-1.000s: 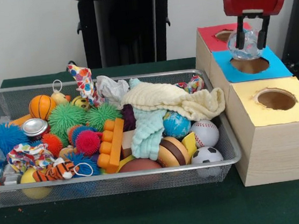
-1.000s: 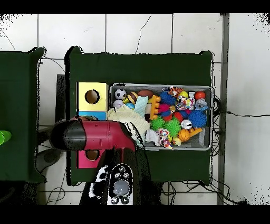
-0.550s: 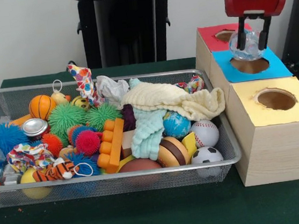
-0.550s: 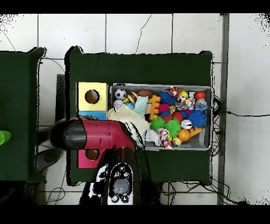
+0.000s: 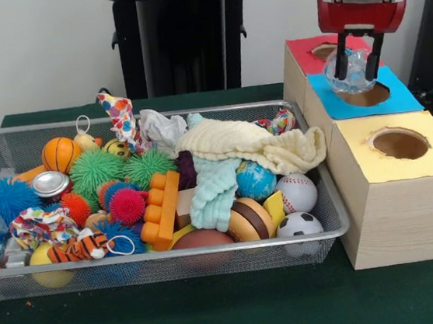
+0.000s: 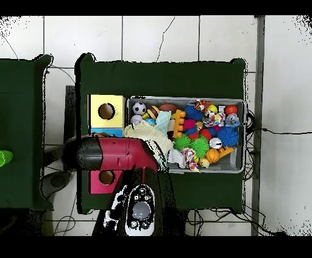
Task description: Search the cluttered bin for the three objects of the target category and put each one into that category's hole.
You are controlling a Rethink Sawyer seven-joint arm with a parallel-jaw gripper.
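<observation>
A green surface (image 5: pixel 219 318) carries a wire bin (image 5: pixel 329 219) and, to its right in the front view, a row of three wooden boxes. The arm (image 6: pixel 116 155) covers the middle box in the overhead view.

The bin is heaped with toys. A cream cloth (image 5: pixel 250 144) lies over the pile's right half, with a pale green cloth (image 5: pixel 213 190) below it. Spiky green balls (image 5: pixel 96 169) sit near the middle, a spiky blue ball (image 5: pixel 3 199) at the left end, an orange block (image 5: pixel 161 207) upright in front, and a basketball (image 5: pixel 61 154) toward the back left. At the front right corner lie a baseball (image 5: pixel 298 192) and a soccer ball (image 5: pixel 299 224).

The nearest box has a yellow top (image 5: pixel 404 156) with a round hole (image 5: pixel 399 143), the middle a blue top (image 5: pixel 397 98), the farthest a red top (image 5: pixel 302 54).

The gripper (image 5: pixel 357 68) hangs over the blue top's hole (image 5: pixel 365 96), clamped on a clear plastic ball (image 5: pixel 352 68), which sits just above the hole's rim.
</observation>
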